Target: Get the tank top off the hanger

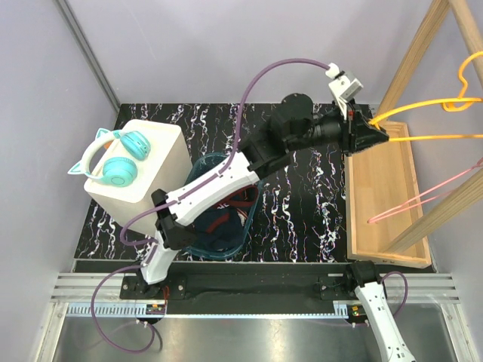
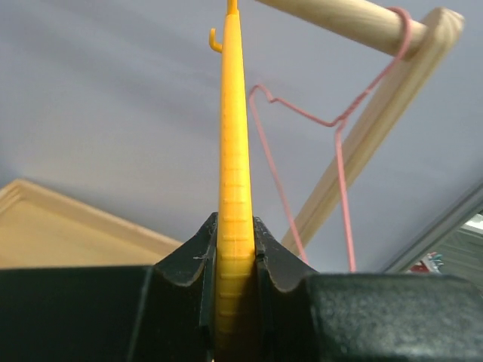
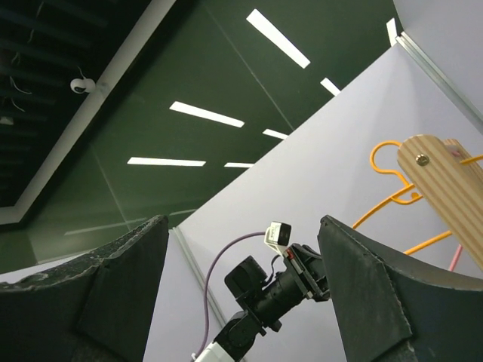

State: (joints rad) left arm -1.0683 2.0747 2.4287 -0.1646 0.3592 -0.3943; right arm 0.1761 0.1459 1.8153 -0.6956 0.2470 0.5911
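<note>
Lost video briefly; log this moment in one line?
left gripper: shut on yellow plastic hanger | right gripper: open, empty, pointing up | hanger: on wooden rack, no garment visible

One yellow hanger (image 1: 445,136), one pink hanger (image 1: 408,205), one basket (image 1: 202,243).

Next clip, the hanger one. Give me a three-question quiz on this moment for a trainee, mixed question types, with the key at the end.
1. True or false: the left gripper is shut on the yellow hanger.
2. What rests on top of the white box? A. teal cat-ear headphones B. a folded towel C. a mug
3. Fill in the blank: the jaws of the right gripper stand ____, with nothing between them.

Key: 1 true; 2 A; 3 open.
</note>
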